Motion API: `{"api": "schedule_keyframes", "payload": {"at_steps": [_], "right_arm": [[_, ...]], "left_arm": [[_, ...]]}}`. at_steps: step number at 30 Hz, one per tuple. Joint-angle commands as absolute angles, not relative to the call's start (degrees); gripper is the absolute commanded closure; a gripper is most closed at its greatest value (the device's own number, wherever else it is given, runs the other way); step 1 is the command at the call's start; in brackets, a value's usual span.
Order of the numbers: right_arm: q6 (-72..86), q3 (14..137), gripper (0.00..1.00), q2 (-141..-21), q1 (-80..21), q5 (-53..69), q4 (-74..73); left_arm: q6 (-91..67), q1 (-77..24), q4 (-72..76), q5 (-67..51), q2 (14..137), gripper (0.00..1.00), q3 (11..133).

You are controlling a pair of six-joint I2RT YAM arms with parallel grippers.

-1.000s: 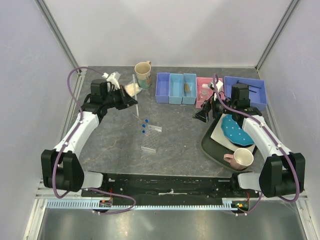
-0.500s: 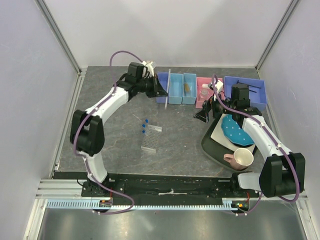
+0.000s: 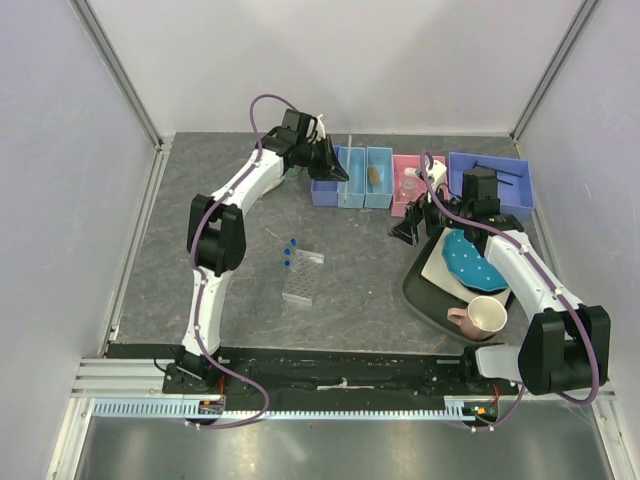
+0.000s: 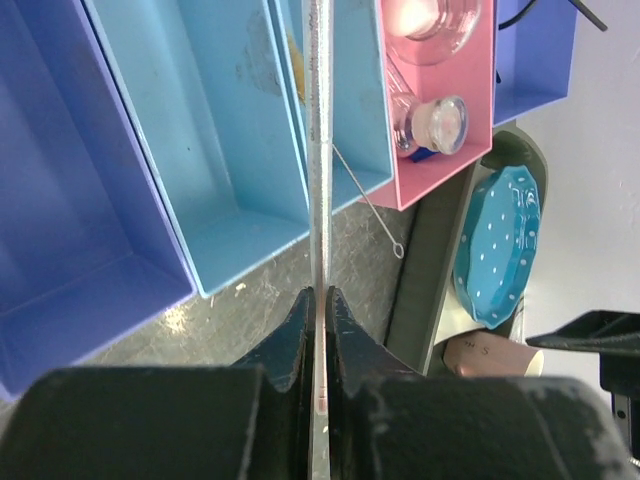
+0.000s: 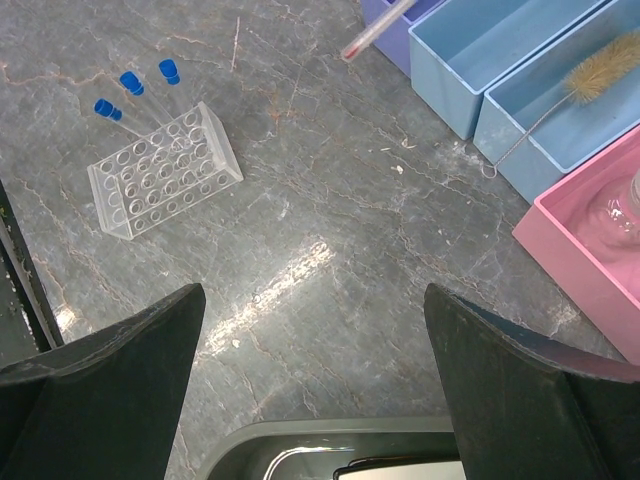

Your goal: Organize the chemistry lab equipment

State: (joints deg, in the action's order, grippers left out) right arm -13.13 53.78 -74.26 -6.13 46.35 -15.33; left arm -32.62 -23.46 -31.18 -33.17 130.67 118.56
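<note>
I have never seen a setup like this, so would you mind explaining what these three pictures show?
These are two white robot arms bolted at the near edge of a grey table. The wide picture comes from a fixed camera above and behind them; the other two come from wrist cameras. The left gripper is shut on a thin clear rod above light blue plastic bins. The right gripper is open and empty. On the table lie a clear plastic tube rack, tiny blue-capped tubes standing in it, and a dark tray carrying a blue dotted plate and a pink mug.
</note>
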Motion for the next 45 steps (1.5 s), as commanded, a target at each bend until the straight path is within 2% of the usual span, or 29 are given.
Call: {"api": "schedule_keyframes", "payload": {"at_steps": [1,27,38,45], "right_arm": [[-14.4,55.9,0.02,-73.7,-5.7,46.2,-14.8],[-14.9,56.1,0.02,-74.5,-4.7,47.0,-15.3],[-15.2,56.1,0.02,-74.6,-4.7,47.0,-15.6],[-15.5,56.2,0.02,-74.8,-4.6,47.0,-15.7]], "left_arm": [[-35.6,-23.8,-35.6,-34.8,135.4,0.98,125.2],[-38.8,-23.7,-36.8,-34.0,143.1,0.92,132.4],[-39.2,-23.5,-36.7,-34.3,144.5,0.85,134.4],[-38.1,-23.4,-35.7,-34.3,141.6,0.71,134.3]]}}
